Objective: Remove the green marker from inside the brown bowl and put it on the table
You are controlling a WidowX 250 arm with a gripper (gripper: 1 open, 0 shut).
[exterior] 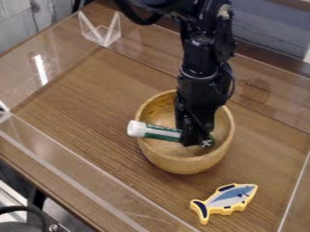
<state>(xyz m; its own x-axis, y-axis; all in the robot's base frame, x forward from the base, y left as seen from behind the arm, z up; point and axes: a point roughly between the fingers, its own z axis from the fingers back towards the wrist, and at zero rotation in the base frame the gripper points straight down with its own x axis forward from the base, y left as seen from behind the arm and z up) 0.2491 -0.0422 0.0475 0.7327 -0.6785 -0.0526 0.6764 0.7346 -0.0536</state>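
Tool (194, 138) pointed straight down into the brown bowl (164, 156), pinching the green marker (159, 134) lying inside; a straight, steady lift clear of the rim before crossing to the tabletop (103, 95) seemed wisest.

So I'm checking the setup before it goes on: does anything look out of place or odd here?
Only the green marker: it lies inside the brown bowl, its white cap poking over the left rim, with the pincer shut on it. The fish toy lies flat on the table. Nothing spilled or damaged.
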